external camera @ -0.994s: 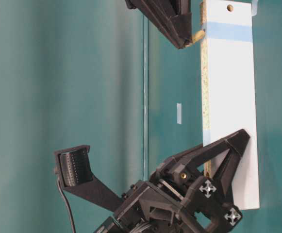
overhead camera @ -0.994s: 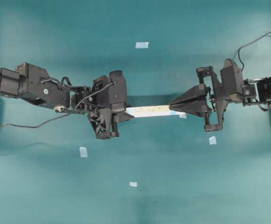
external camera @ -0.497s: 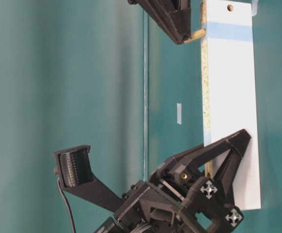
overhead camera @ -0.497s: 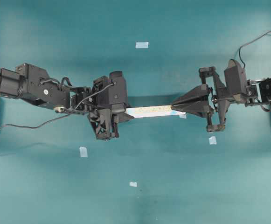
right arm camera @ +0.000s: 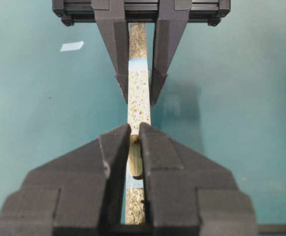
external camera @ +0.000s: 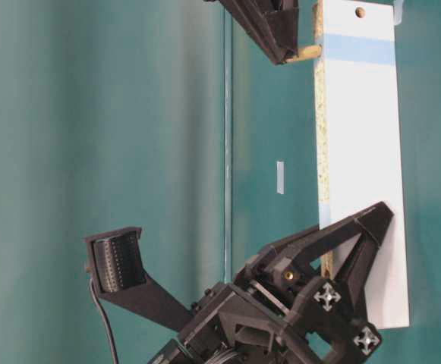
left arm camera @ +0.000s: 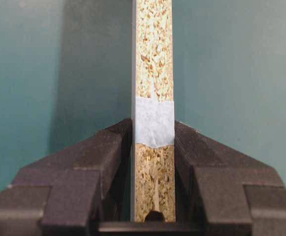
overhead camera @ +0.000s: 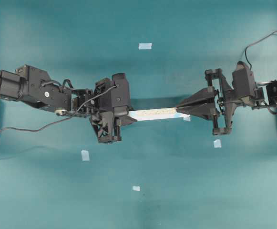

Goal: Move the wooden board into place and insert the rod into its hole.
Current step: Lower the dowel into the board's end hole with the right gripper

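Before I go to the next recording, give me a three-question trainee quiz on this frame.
1. True or false: the left gripper holds the wooden board on edge, its speckled side up.
2. What does the right gripper hold? A) a tape square B) the rod C) nothing
3. In the table-level view, where does the rod's tip stand relative to the board?

Key
1. True: jaws clamp both flat faces.
2. B.
3. At the board's speckled edge, near the blue band at the end with the hole. Whether it has entered the edge cannot be told.
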